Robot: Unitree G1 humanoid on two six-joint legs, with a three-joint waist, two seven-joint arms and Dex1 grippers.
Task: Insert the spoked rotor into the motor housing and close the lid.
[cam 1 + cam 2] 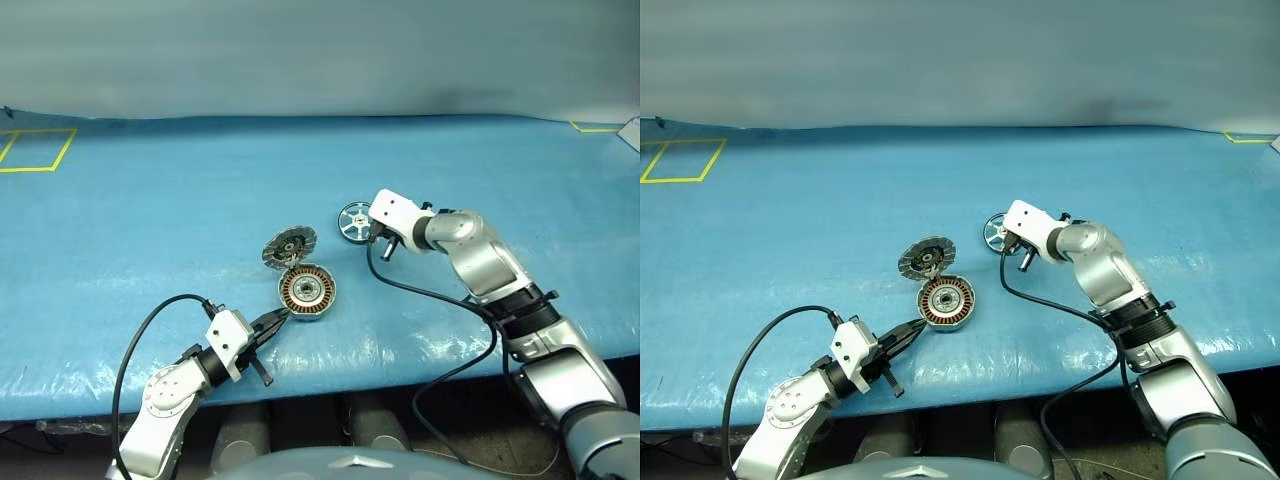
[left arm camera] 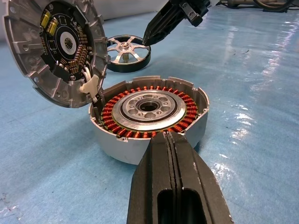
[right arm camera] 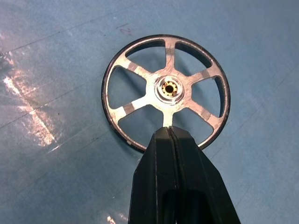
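Nothing done yet — wheel (image 3: 166,90) flat on the table (image 1: 150,220), cup (image 2: 149,116) empty, lid (image 2: 51,46) up. Both grippers (image 2: 168,140) (image 3: 167,133) pressed together, holding nothing.

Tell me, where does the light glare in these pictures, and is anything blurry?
Left wrist view: white glare streaks on the blue table cover; the left gripper looks soft up close. Right wrist view: a bright patch beside the spoked rotor; the right gripper is blurred.

Blue table cover (image 1: 150,220) (glossy) with yellow tape square (image 1: 35,150).
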